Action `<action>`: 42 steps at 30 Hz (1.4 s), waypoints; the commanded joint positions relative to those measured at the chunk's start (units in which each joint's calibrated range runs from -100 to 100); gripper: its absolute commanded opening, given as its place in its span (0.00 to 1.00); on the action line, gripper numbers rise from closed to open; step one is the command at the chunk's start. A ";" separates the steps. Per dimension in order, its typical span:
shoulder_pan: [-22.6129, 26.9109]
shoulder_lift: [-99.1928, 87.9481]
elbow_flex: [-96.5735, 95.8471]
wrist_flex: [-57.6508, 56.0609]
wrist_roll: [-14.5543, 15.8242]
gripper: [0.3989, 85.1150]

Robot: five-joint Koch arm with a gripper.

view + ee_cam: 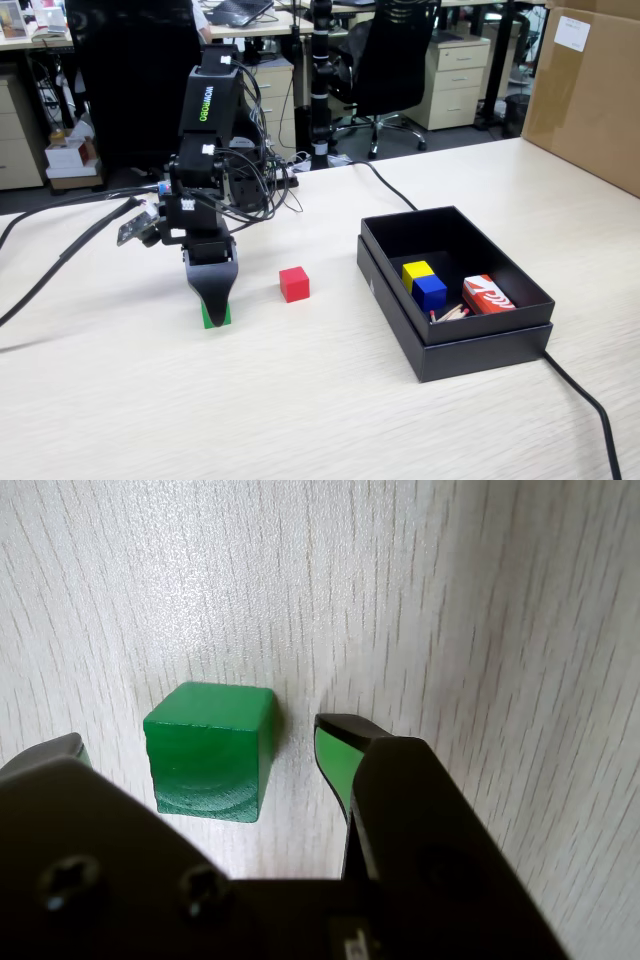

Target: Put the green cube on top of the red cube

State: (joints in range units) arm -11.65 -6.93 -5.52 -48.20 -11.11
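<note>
The green cube (pixel 208 750) rests on the pale wood table, between the two jaws in the wrist view, with a gap on each side. My gripper (pixel 205 745) is open; the right fingertip (pixel 338 760) with its green pad stands just right of the cube, the left one (pixel 60 752) to its left. In the fixed view the gripper (pixel 212 305) points straight down over the green cube (pixel 218 318), mostly covering it. The red cube (pixel 294 284) sits on the table a short way to the right, apart from both.
A black open box (pixel 480 340) stands at the right, holding a yellow cube (pixel 416 271), a blue cube (pixel 430 291) and a red-and-white packet (pixel 487 294). Black cables (pixel 60 255) trail left of the arm; another cable (pixel 585 400) runs past the box. A cardboard box (pixel 590 90) stands far right.
</note>
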 commanded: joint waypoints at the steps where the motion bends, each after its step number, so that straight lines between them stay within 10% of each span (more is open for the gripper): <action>1: 0.15 -0.13 4.89 -0.57 0.05 0.51; 14: 0.20 2.97 6.25 -0.57 0.00 0.40; 26: 0.10 2.62 5.89 -0.57 0.44 0.02; 42: 3.76 -28.13 -4.27 -12.66 6.20 0.02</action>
State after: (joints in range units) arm -9.01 -28.16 -11.91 -57.65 -6.67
